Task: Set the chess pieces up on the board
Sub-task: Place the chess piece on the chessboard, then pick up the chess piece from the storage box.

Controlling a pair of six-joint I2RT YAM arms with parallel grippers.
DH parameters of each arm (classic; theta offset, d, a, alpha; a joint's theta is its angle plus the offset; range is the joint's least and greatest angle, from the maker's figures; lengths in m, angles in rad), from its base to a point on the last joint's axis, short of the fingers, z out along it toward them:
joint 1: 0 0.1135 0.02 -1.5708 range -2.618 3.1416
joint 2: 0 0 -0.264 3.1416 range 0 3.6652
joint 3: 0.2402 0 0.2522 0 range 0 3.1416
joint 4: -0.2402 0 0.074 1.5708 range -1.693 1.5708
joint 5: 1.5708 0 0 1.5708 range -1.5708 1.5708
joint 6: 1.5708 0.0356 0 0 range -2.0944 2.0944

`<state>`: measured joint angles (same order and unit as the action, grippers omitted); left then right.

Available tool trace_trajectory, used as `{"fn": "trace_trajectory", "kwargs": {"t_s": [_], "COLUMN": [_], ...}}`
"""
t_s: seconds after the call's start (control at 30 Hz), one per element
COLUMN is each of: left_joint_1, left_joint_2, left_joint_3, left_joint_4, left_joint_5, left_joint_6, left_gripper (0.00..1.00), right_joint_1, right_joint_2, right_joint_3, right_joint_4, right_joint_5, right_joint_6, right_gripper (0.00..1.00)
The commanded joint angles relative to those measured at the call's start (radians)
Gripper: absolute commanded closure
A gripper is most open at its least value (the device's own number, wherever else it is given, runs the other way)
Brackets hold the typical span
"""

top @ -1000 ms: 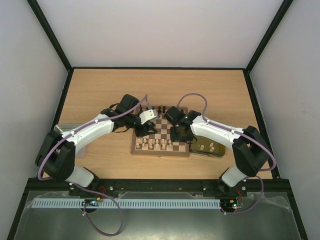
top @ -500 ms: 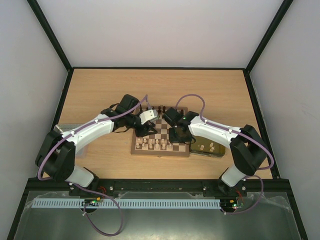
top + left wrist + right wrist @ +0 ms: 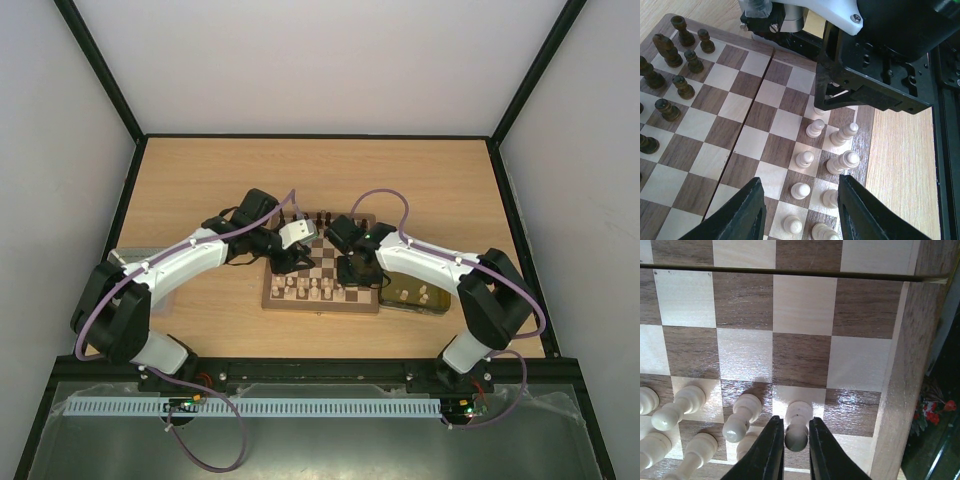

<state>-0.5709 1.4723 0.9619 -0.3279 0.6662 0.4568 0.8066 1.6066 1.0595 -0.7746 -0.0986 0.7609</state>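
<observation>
Nearly placed: a cream pawn (image 3: 798, 432) stands upright on a light square near the board's (image 3: 802, 352) border.
Right gripper (image 3: 795, 421) hugs both sides (pinching or not, I cannot tell); left gripper (image 3: 800, 187) hovers spread, empty. Next: widen, lift straight up.

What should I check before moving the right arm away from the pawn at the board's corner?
1. Cream pawn upright on its square of the board: ok.
2. Right gripper fingers free of that pawn: cannot tell; they flank its head very closely.
3. Neighbouring pawn clear of the fingers: ok, apart but close.
4. Left gripper open and empty: ok.
5. Room between the arms: not ok for a careless swing; the right arm hangs low just ahead of the left fingers, so a straight lift looks safest.
</observation>
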Motion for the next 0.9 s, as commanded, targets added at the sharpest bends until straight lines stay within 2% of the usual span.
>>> {"fn": "trace_trajectory", "kwargs": {"t_s": [0.0, 0.2, 0.47, 0.7, 0.87], "left_joint_1": [0.004, 0.004, 0.005, 0.002, -0.008], "left_joint_2": [-0.006, -0.01, -0.016, -0.016, -0.024], "left_joint_3": [-0.01, -0.009, -0.011, 0.009, 0.015], "left_joint_4": [-0.018, -0.023, -0.025, -0.059, -0.07], "left_joint_5": [0.031, 0.036, 0.039, 0.056, 0.062], "left_joint_6": [0.016, 0.019, 0.02, 0.033, 0.039], "left_gripper": [0.58, 0.58, 0.58, 0.57, 0.57], "right_joint_1": [0.009, 0.008, -0.036, -0.278, -0.401], "right_joint_2": [0.012, 0.006, -0.09, -0.324, -0.388], "right_joint_3": [0.028, 0.043, 0.065, -0.114, -0.256], "right_joint_4": [0.014, 0.005, -0.095, -0.119, -0.09], "right_joint_5": [0.0, 0.012, 0.125, 0.142, 0.086], "right_joint_6": [0.011, 0.02, 0.034, 0.035, 0.008], "right_gripper": [0.85, 0.81, 0.79, 0.75, 0.74]}}
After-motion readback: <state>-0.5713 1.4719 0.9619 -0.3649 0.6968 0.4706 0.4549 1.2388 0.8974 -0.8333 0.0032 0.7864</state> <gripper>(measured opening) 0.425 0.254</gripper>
